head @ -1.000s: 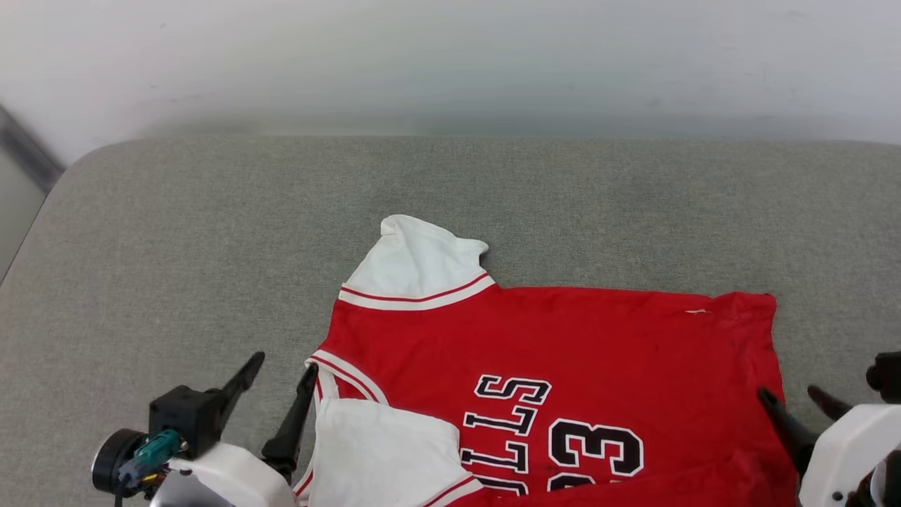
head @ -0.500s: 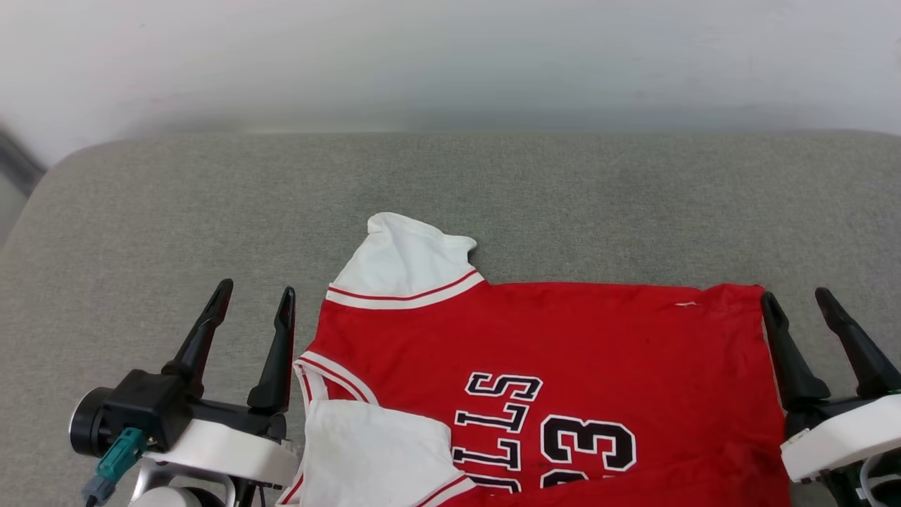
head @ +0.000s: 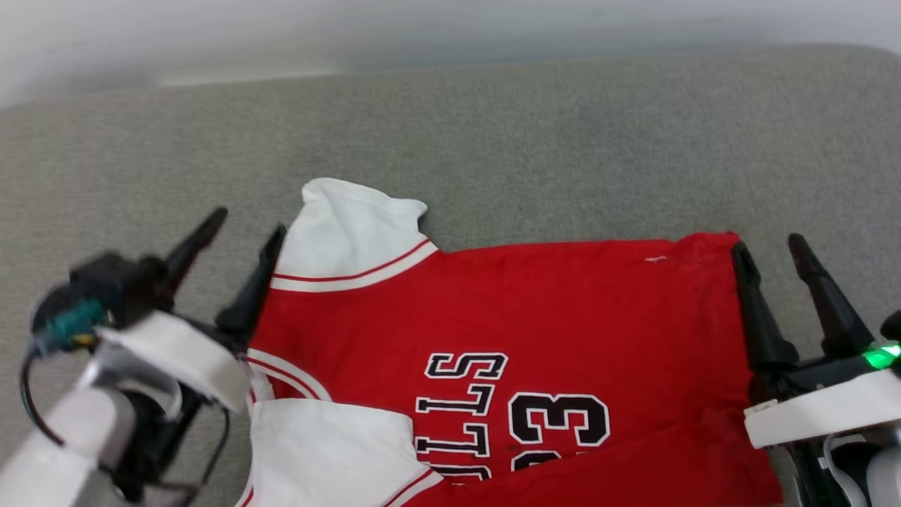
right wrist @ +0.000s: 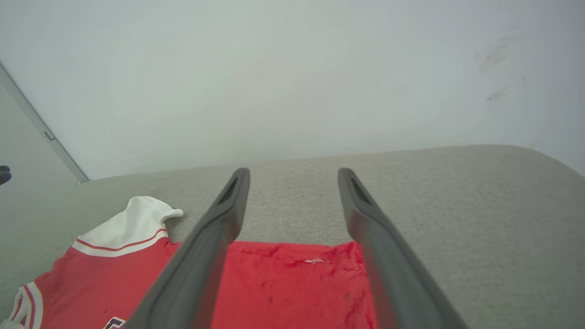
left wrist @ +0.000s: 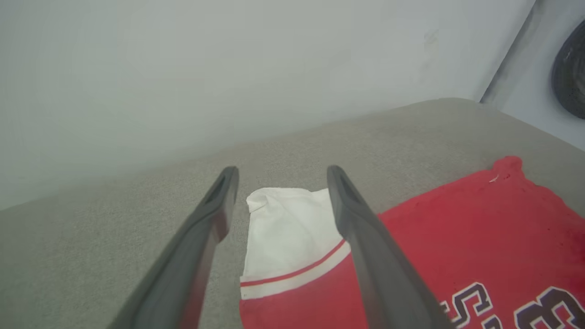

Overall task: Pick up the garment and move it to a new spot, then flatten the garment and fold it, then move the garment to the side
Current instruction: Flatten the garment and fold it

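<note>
Spread wide and holding nothing, the left pincer (head: 248,222) and right pincer (head: 767,244) flank the garment (head: 563,310), a red jersey lying chest-up on a grey upholstered surface (head: 528,127). The shirt sits between the arms, its long axis running left to right: collar end left, hem right, and its near part cut off by the head view's lower edge. The left pincer's inner finger stands at the far white sleeve (left wrist: 288,228), which in the head view lies to the right of its fingers. The right pincer is near the hem's far corner (right wrist: 338,253). Each arm looks equally close to its own end. Neither touches cloth.
</note>
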